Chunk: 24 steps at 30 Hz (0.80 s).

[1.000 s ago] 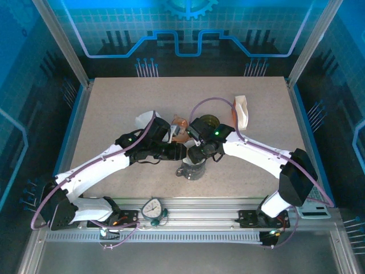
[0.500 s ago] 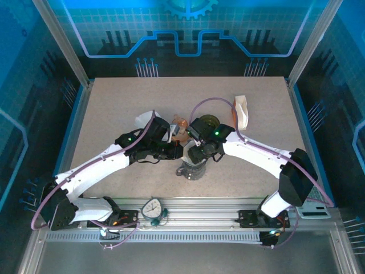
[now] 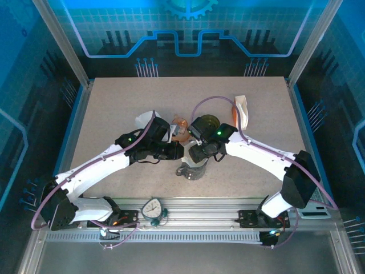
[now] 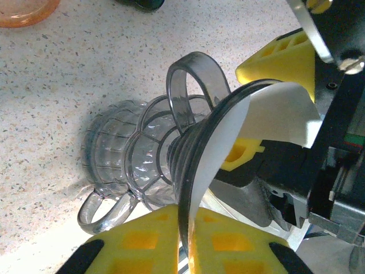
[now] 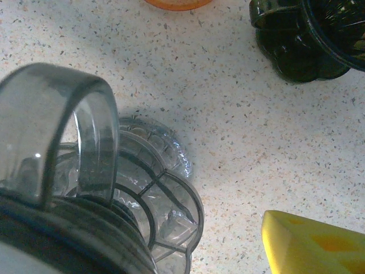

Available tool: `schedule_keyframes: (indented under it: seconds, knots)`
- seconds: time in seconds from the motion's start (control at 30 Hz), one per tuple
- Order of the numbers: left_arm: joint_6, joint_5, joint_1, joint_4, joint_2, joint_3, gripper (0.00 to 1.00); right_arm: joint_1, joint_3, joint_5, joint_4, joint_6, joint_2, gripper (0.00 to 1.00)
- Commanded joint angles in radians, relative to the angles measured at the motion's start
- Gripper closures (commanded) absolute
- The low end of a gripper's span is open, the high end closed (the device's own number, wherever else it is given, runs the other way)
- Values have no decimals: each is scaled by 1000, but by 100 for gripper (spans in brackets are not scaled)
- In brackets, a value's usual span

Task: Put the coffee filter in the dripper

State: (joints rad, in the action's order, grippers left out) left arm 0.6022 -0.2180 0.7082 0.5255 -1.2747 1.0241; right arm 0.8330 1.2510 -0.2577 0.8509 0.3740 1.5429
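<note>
Since a second ago the right tool has edged slightly farther away and its arm has swung a little outward. The left tool has stayed where it was. The dripper sits much where it was, near the middle of the tabletop, just on the near side of both tools.

In the left wrist view the dripper appears tipped, its mouth toward the camera. The left tool's yellow fingers are closed on its dark rim. The coffee filter already lies against the inside of that rim, with a white flap reaching past it. The right tool's jaws stand parted on either side of that flap (whether they bear on the paper I cannot tell).

I judge this to be the seating step, and nearly done. The next move calls for pressing the flap down into the cone, then letting go without dragging the paper back out.

Farther off stand an orange translucent vessel and a dark green dripper. A white paper piece lies at the far right.

The filter's tip and the inside of the cone are hidden, so how deep it sits is unclear. The right wrist view cuts the right tool's yellow finger off at the corner.
</note>
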Motion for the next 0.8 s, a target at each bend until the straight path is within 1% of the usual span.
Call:
schedule_keyframes:
  seconds: [0.0,0.17,0.5,0.77]
  knots:
    - [-7,-13,2,21,7,-18,82,9,-5,-14,-20,20,23,29]
    - [-7,-13,2,21,2,-15,77,2,-21,-12,-28,23,45,29]
    - [-5,-9,2,25,0,-15,78,-3,-18,-1,-33,21,21,29]
    - [-4,-11,2,28,1,-12,78,-9,30,-5,-33,8,-62,27]
